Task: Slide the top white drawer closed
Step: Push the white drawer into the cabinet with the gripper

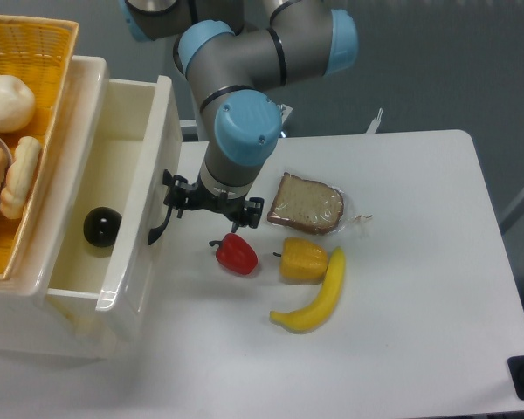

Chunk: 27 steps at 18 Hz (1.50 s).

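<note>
Top white drawer [113,140] juts out from the cabinet at the table's left edge, partly open, with a dark round ball [101,226] lying inside and a yellow wicker basket [22,131] of food on the cabinet above. The gripper [211,202] sits just against the drawer's front panel beside the curved black handle [160,225]; its fingers are apart. To finish well, the push should run straight leftward along the drawer's travel, low and square on the panel, so it does not skew or bind. A red pepper [237,253], yellow pepper [303,259], banana [316,296] and bread slice [307,203] lie nearby.
</note>
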Each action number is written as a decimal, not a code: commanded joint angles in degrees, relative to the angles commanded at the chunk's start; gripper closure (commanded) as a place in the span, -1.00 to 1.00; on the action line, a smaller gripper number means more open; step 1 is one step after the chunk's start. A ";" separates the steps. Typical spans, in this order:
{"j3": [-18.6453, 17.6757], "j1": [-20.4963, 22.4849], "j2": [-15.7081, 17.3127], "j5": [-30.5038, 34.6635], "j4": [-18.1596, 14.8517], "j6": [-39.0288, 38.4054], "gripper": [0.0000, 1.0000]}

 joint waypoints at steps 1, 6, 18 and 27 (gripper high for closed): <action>0.00 -0.44 0.35 0.00 0.00 0.00 -1.00; -0.09 -2.37 0.70 0.00 -0.09 -0.53 -1.00; -0.09 -4.05 1.14 -0.09 0.00 -0.62 -1.00; -0.18 -5.37 0.88 0.00 -0.09 -0.70 -1.00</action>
